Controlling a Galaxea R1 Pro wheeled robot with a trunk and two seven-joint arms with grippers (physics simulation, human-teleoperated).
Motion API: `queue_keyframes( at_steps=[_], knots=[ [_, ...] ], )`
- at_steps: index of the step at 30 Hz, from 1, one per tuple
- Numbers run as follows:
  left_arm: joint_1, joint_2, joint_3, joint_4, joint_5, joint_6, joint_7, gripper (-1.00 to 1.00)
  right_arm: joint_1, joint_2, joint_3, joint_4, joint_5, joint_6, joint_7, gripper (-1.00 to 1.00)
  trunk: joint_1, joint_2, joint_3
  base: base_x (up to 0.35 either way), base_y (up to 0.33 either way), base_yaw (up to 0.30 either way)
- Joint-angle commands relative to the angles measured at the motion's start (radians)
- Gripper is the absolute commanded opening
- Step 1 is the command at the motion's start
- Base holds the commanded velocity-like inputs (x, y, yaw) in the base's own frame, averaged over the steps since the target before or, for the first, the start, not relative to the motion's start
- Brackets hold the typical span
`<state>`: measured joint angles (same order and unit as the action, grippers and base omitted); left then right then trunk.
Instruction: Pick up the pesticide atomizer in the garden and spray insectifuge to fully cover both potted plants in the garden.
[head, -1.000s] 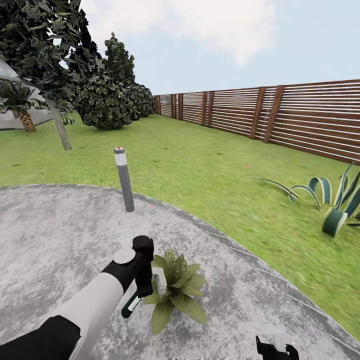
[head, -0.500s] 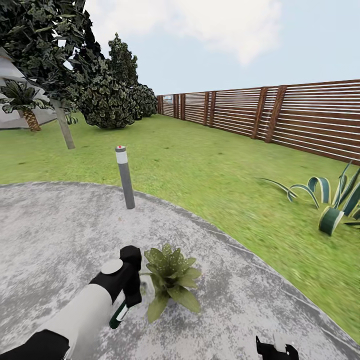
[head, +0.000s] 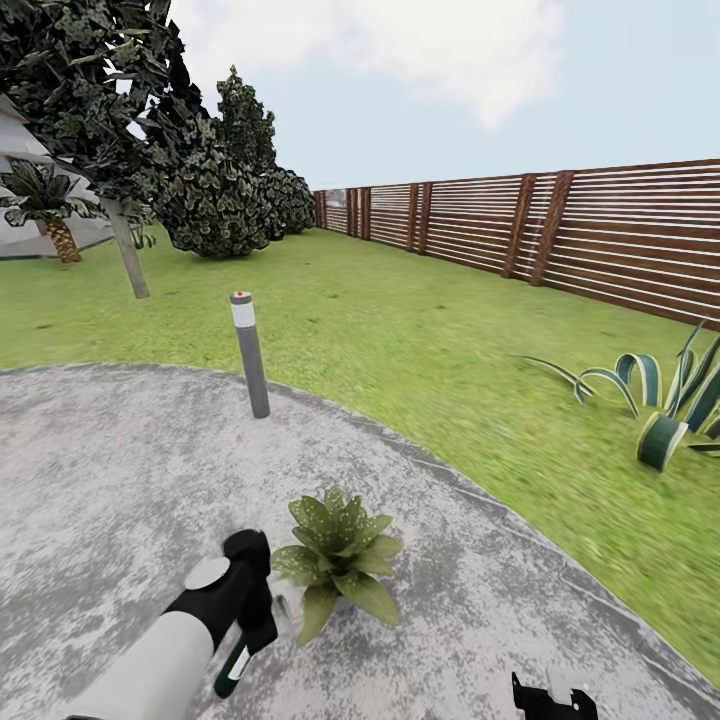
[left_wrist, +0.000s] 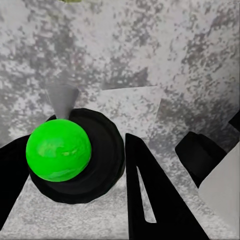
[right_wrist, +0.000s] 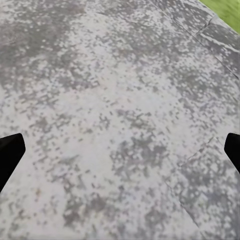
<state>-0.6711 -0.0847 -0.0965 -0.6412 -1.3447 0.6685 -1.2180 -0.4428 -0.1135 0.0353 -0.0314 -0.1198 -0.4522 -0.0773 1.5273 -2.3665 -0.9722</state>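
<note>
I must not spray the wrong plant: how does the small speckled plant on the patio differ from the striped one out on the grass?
The potted plant is a low rosette of broad, pale-speckled leaves; the agave has long, arching, pale-edged leaves. The potted plant stands on the grey patio right beside the left tool; the agave grows in the lawn near the fence, far from both tools. The agave looks the larger. Both are green rosettes.

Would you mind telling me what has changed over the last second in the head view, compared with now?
The left gripper, clamped on the atomizer, has drawn back toward the robot and away from the potted plant, which it partly covered before. The camera shifted slightly early on. The plant, the grey post and the right gripper have stayed put.
</note>
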Motion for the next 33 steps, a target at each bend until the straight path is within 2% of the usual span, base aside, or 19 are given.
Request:
queue_keyframes(
  at_steps=[1, 4, 7, 11, 12, 13, 14, 16, 23, 28, 33],
  knots=[
    [0.0, -0.005, -0.002, -0.005, -0.005, 0.009, -0.003, -1.0, -0.001, 0.0, 0.005, 0.0, -0.009, -0.003, 0.001, 1.0, 0.0, 0.0, -0.001, 0.0, 0.0, 0.0],
    [0.004, 0.002, -0.003, 0.006, -0.005, 0.008, 0.003, -1.0, -0.001, 0.0, 0.005, 0.0, -0.009, -0.003, 0.001, 1.0, 0.0, 0.0, -0.001, 0.0, 0.0, 0.0],
    [0.033, 0.007, -0.004, 0.007, -0.005, 0.006, 0.004, -1.0, -0.001, 0.0, 0.005, 0.0, -0.009, -0.003, 0.001, 1.0, 0.0, 0.0, -0.001, 0.0, 0.0, 0.0],
    [0.046, 0.004, 0.001, 0.004, 0.002, 0.006, 0.017, -1.0, -0.001, 0.001, 0.005, 0.001, -0.009, -0.003, 0.001, 1.0, 0.0, 0.0, -0.001, 0.0, 0.0, 0.0],
    [0.046, 0.001, 0.002, 0.002, 0.02, 0.006, 0.041, -1.0, -0.001, 0.001, 0.005, 0.001, -0.009, -0.003, 0.001, 1.0, 0.0, 0.0, -0.001, 0.0, 0.0, 0.0],
    [0.047, -0.003, 0.003, 0.004, 0.057, 0.007, 0.088, -1.0, -0.001, 0.001, 0.005, 0.001, -0.009, -0.003, 0.001, 1.0, 0.0, 0.0, -0.001, 0.0, 0.0, 0.0],
    [0.047, -0.011, 0.002, 0.007, 0.143, 0.009, 0.218, -1.0, -0.001, 0.001, 0.005, 0.001, -0.009, -0.003, 0.001, 1.0, 0.0, 0.0, -0.001, 0.0, 0.0, 0.0],
    [0.047, -0.01, 0.001, 0.011, 0.163, 0.009, 0.259, -1.0, -0.001, 0.002, 0.005, 0.001, -0.009, -0.003, 0.001, 1.0, 0.0, 0.0, -0.001, 0.0, 0.0, 0.0],
    [0.047, -0.01, -0.005, 0.021, 0.172, 0.009, 0.275, -1.0, -0.001, -0.004, 0.005, 0.004, -0.008, -0.003, 0.001, 1.0, 0.0, 0.0, -0.001, 0.0, 0.0, 0.0],
    [0.047, 0.0, -0.002, 0.094, 0.171, 0.01, 0.276, -1.0, -0.001, -0.005, 0.005, 0.003, -0.008, -0.003, 0.001, 1.0, 0.0, 0.0, -0.001, 0.004, -0.002, 0.0],
    [0.048, -0.01, 0.0, 0.113, 0.171, 0.01, 0.277, -1.0, -0.001, -0.005, 0.005, 0.002, -0.008, -0.003, 0.001, 1.0, 0.0, 0.0, -0.001, 0.18, -0.182, 0.0]
  ],
)
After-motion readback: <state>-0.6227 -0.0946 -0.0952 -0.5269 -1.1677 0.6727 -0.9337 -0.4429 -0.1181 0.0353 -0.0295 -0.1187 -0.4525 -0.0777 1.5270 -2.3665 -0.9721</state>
